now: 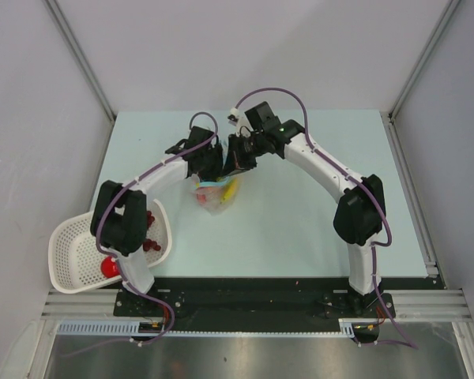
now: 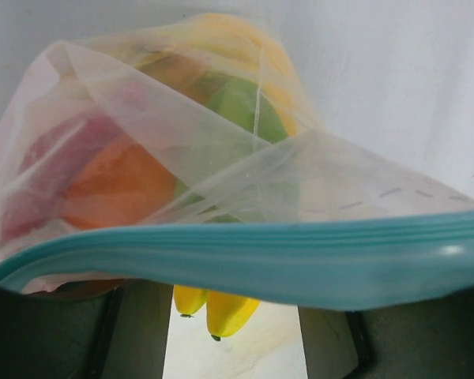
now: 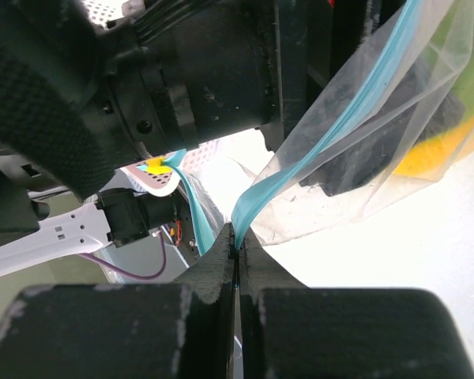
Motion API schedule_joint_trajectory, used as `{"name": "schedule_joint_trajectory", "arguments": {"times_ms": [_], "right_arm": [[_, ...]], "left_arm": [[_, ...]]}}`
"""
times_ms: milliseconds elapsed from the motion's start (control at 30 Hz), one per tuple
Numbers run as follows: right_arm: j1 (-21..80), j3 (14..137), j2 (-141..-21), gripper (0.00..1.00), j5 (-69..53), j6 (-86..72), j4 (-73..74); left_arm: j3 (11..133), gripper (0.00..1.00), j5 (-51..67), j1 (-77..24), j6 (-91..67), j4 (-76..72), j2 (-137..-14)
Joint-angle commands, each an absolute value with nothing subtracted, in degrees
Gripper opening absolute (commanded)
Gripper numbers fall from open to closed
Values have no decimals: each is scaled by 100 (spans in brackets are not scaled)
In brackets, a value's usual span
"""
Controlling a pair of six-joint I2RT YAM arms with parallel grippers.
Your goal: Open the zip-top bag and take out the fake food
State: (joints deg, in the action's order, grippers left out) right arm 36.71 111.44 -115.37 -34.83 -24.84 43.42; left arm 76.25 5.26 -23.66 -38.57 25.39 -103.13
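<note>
The zip-top bag [image 1: 213, 197] hangs between my two grippers over the middle of the table. In the left wrist view its teal zip strip [image 2: 245, 260] runs across my left gripper [image 2: 233, 316], whose dark fingers [image 2: 55, 332] stand apart. Through the clear plastic I see an orange ball [image 2: 118, 185], a green oval [image 2: 237, 106], a red piece [image 2: 39, 197] and a yellow banana piece [image 2: 225, 309]. My right gripper [image 3: 237, 237] is shut on one zip strip [image 3: 316, 150]. The other strip [image 3: 191, 213] curves away to the left, so the mouth is parted.
A white mesh basket [image 1: 63, 257] sits at the near left beside the left arm's base. It holds a red round piece [image 1: 109, 267] and dark red grapes [image 1: 150, 241]. The left arm's gripper body [image 3: 205, 71] fills the top of the right wrist view.
</note>
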Motion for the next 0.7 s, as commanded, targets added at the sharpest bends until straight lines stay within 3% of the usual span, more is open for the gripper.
{"name": "schedule_joint_trajectory", "arguments": {"times_ms": [0,67,233,533,667], "right_arm": [[3630,11153,-11241,0,-3568,-2443,4263],[3595,11162,-11250,0,-3551,-2426,4245],[3524,11171,-11268,0,-3560,-2391,4245],[3480,11109,-11329,0,-3560,-2329,4219],[3472,11118,-11364,0,-3568,-2329,4201]], "left_arm": [[7603,16,150,-2391,-3516,2619,-9704],[7524,9,132,-2391,-3393,2707,-9433],[7243,1,123,-2391,-3156,2900,-8799],[6567,0,738,-2391,-2365,3130,-7106],[6153,0,432,-2391,-2364,3050,-6180]]}}
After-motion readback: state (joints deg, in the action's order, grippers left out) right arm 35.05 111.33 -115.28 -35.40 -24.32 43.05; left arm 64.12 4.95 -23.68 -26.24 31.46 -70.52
